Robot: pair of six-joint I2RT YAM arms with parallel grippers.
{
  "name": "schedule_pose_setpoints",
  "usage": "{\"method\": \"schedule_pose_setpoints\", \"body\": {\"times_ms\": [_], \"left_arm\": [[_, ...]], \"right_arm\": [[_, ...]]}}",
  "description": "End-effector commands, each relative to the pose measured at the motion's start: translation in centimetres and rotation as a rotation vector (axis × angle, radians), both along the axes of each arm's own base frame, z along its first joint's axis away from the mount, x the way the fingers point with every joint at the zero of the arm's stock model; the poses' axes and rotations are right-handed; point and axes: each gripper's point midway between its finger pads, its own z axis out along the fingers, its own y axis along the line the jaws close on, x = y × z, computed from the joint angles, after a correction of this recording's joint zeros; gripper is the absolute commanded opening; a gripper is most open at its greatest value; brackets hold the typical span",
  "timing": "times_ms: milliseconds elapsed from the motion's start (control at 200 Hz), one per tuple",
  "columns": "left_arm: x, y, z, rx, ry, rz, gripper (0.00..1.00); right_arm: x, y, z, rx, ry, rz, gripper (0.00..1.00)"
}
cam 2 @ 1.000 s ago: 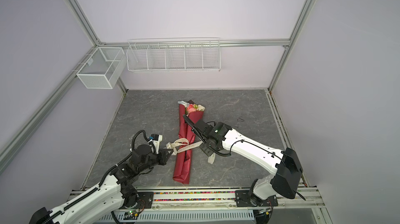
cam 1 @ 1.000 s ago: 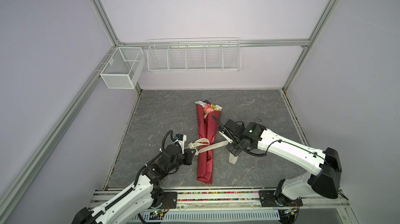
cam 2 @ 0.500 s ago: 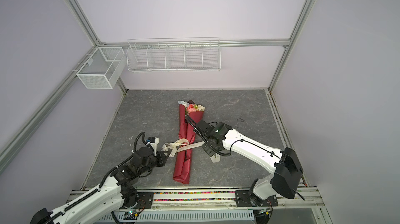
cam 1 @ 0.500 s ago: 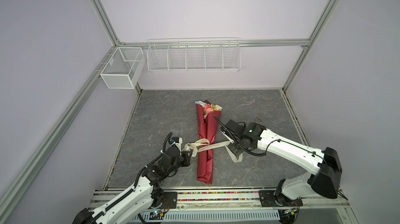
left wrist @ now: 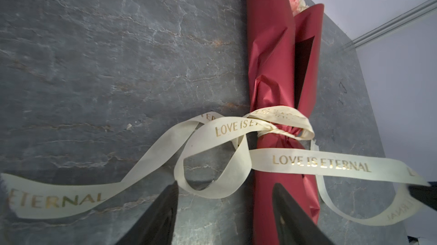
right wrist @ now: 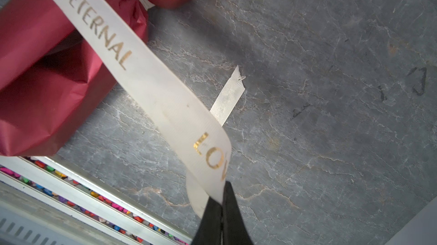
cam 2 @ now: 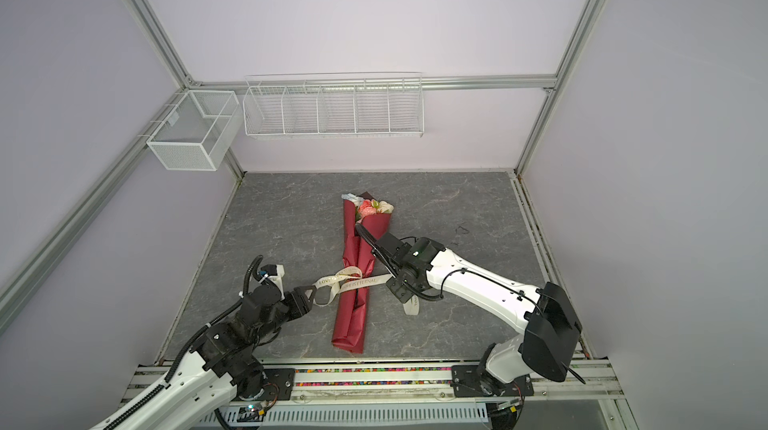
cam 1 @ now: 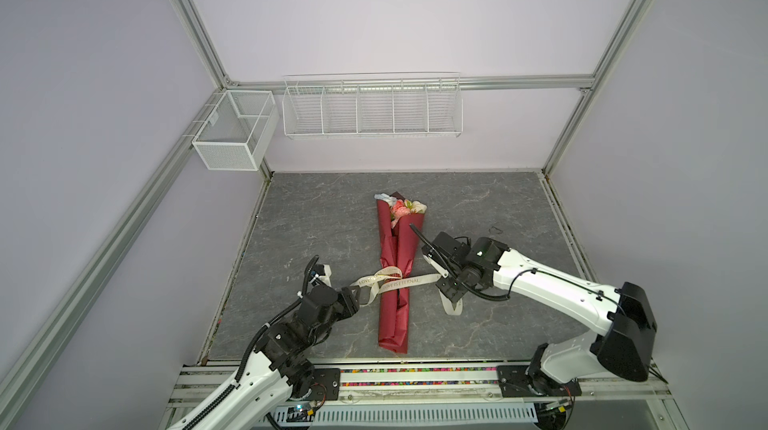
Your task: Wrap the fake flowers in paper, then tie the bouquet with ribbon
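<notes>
Top views: bouquet lies flat mid-surface. It's a long cone of crinkled dark-red paper, blooms at the far end, waist cinched by a cream ribbon w/ gold print. Left claw sits just left of the wrap, jaws apart, ribbon loop at its tips. Right claw is on the opposite side, closed on the taut strand, tail drooping to the surface.

Left wrist: two black wedge fingers spread partway, the loop curling betw. them, nothing pinched. Flat satin band reads "LOVE IS ETERNAL", knot biting into the paper.

Right wrist: right claw is clamped tight on the ribbon at "LOV". Ribbed tail end lies on the grey, veined, stone-look surface.
</notes>
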Motion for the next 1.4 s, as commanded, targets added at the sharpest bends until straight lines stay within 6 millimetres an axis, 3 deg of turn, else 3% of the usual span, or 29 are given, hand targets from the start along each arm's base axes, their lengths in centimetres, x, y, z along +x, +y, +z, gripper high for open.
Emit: {"method": "schedule_pose_setpoints", "body": {"times_ms": [0, 80, 150, 285, 450, 675, 875, 970, 1175, 1395], "left_arm": [[1.1, -1.0, 3.0, 0.063, -0.077, -0.075, 0.56], [1.9, -5.5, 4.6, 0.061, -0.136, -0.293, 0.54], [2.9, -8.5, 3.8, 0.144, -0.080, -0.449, 0.48], [4.6, -11.1, 1.3, 0.347, 0.009, -0.655, 0.48], [5.9, -11.6, -0.1, 0.495, 0.016, -0.764, 0.47], [4.5, -11.0, -2.1, 0.640, -0.004, -0.989, 0.48], [5.8, -9.7, -3.7, 0.849, 0.024, -1.111, 0.48], [6.7, -10.3, -4.3, 0.814, 0.021, -1.116, 0.45], [7.2, -11.7, -3.5, 0.747, -0.039, -1.122, 0.32], [6.7, -12.5, -2.6, 0.682, -0.062, -1.127, 0.04]], "right_arm": [[-0.3, -0.6, -0.4, -0.030, -0.001, 0.016, 0.06], [-0.4, -0.7, -0.5, -0.025, 0.000, 0.015, 0.06], [-0.4, -0.5, -0.6, -0.021, 0.001, 0.017, 0.06], [-0.3, -0.3, -0.7, -0.014, 0.001, 0.022, 0.06], [-0.3, -0.3, -0.5, -0.019, 0.002, 0.026, 0.06], [-0.3, -0.8, 0.0, -0.026, -0.012, 0.037, 0.06], [-0.3, -0.9, 0.2, -0.028, -0.021, 0.043, 0.06], [-0.2, -0.8, 0.3, -0.023, -0.022, 0.038, 0.06], [-0.3, -1.1, 0.0, -0.032, -0.016, 0.027, 0.06], [-0.3, -1.1, -0.3, -0.031, -0.014, 0.013, 0.07]]}}
